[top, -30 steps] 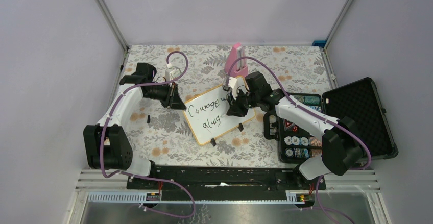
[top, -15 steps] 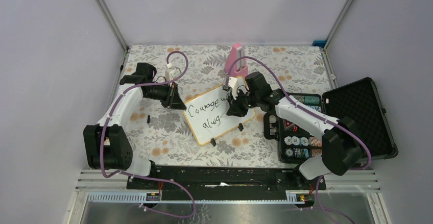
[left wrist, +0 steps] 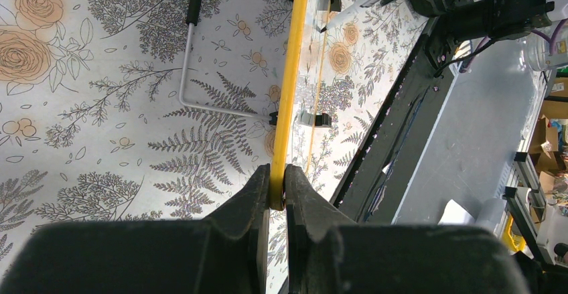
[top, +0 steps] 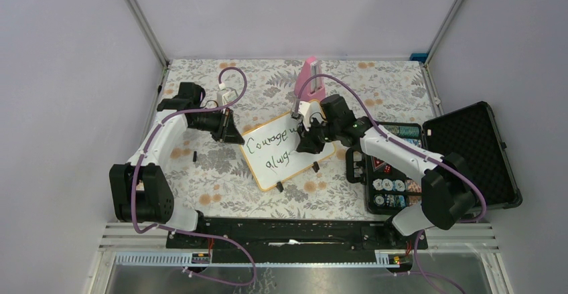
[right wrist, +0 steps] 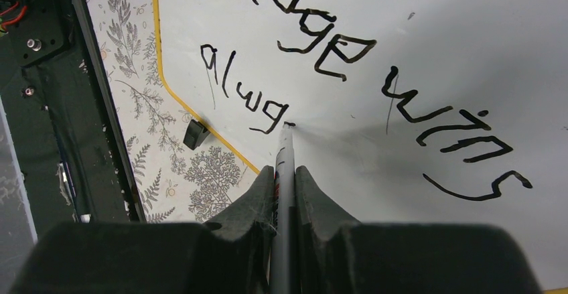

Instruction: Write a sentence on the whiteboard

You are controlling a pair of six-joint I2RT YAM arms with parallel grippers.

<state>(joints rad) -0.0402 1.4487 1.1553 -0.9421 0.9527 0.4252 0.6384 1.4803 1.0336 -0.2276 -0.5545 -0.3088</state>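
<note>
Lower centre, right gripper clamped on a marker touching the whiteboard; left gripper pinches its edge.

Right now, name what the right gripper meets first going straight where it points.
The whiteboard: the marker in the right gripper seems to touch its face, just past the unfinished second line.

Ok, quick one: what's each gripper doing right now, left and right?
Left gripper: shut on the whiteboard rim.
Right gripper: shut on the marker.
</note>
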